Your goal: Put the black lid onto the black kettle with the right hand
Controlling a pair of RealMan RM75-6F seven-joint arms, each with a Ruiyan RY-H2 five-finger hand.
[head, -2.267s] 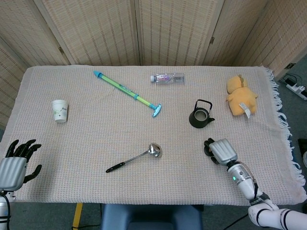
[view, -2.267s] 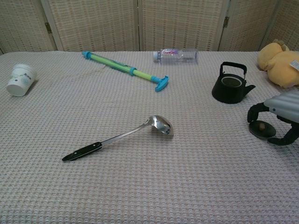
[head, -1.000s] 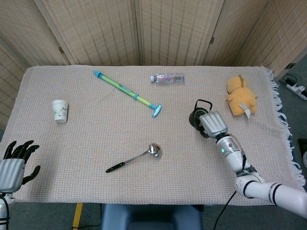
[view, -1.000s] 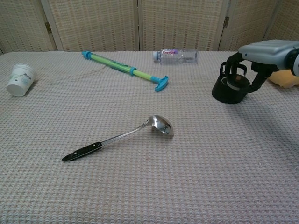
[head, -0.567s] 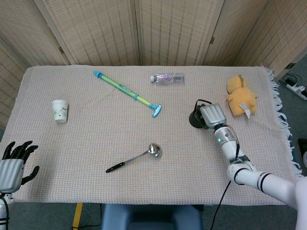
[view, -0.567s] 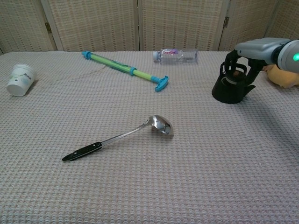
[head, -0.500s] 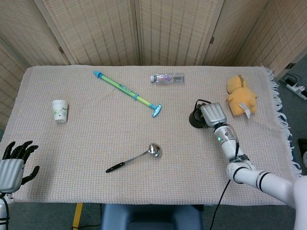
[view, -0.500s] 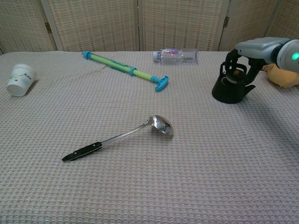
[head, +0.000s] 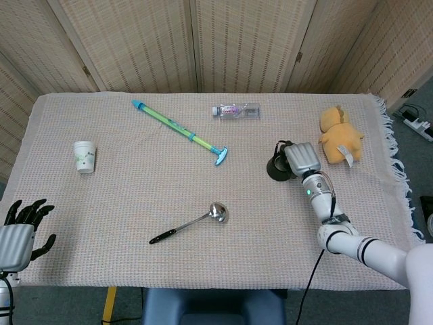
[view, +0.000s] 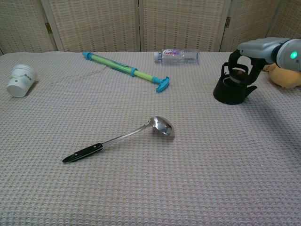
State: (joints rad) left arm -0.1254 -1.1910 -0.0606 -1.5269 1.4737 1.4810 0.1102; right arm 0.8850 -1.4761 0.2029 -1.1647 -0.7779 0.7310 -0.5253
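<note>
The black kettle (view: 229, 92) stands at the right of the table, also seen from the head camera as a dark round body (head: 274, 170). My right hand (view: 254, 51) hovers over it, dark fingers (view: 231, 62) curled down around the kettle's handle area. Between those fingers it holds the small black lid (view: 239, 71) just above the kettle's mouth, whose grey rim still shows. In the head view the right hand (head: 302, 159) covers only the right part of the kettle and hides the lid. My left hand (head: 18, 231) rests at the near left table corner, fingers spread, holding nothing.
A yellow plush toy (head: 340, 138) lies just right of the kettle. A water bottle (view: 178, 55) lies behind it, a green-blue water squirter (view: 126, 69) to the left. A ladle (view: 123, 138) lies mid-table, a paper cup (view: 19, 80) at far left.
The right hand lifted the lid off the table near the front right and carried it back to above the kettle. In the last half second it barely shifted.
</note>
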